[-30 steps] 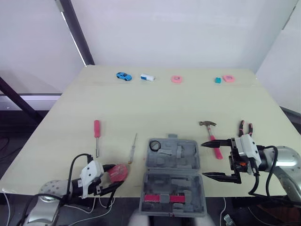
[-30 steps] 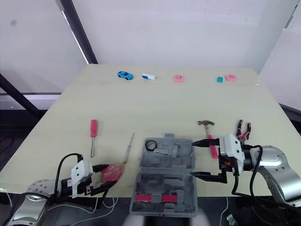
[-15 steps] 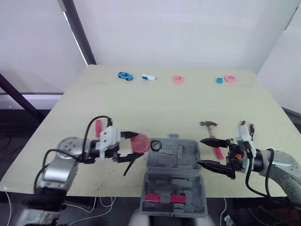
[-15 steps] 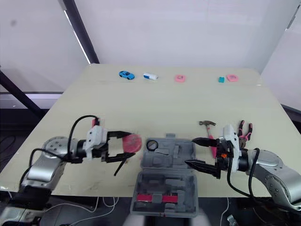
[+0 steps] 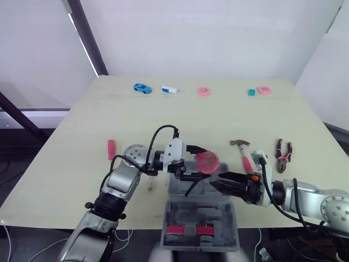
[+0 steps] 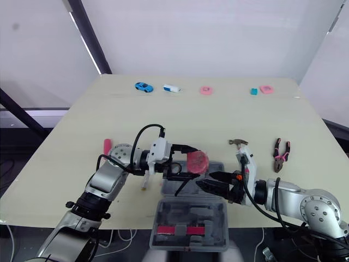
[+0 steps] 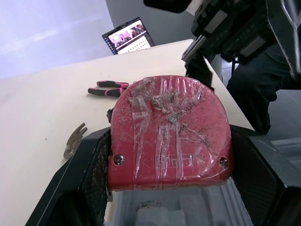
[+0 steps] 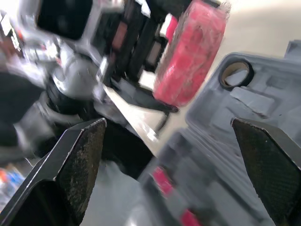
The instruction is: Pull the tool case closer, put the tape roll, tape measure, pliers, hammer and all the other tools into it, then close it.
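My left gripper (image 5: pixel 200 162) is shut on the red tape measure (image 5: pixel 208 161) and holds it well above the far half of the open grey tool case (image 5: pixel 199 212). In the left wrist view the tape measure (image 7: pixel 169 132) sits between both fingers. My right gripper (image 5: pixel 219 181) is open, high over the case, its tips just below and right of the tape measure. The black tape roll (image 8: pixel 236 73) lies in a case pocket. To the right of the case the hammer (image 5: pixel 245 153) and pink-handled pliers (image 5: pixel 282 154) lie on the table. A red-handled screwdriver (image 5: pixel 110 148) lies to the left.
A thin screwdriver (image 5: pixel 151 186) lies by the case's left side, partly hidden by my left arm. Along the table's far edge sit a blue toy car (image 5: pixel 143 88), a white block (image 5: pixel 169 89), two pink pieces (image 5: pixel 204 91) (image 5: pixel 264 89) and a teal cube (image 5: pixel 251 93).
My left gripper has carried the tape measure from the table's front left rightward to above the case. My right gripper has moved left, from beside the case to over it.
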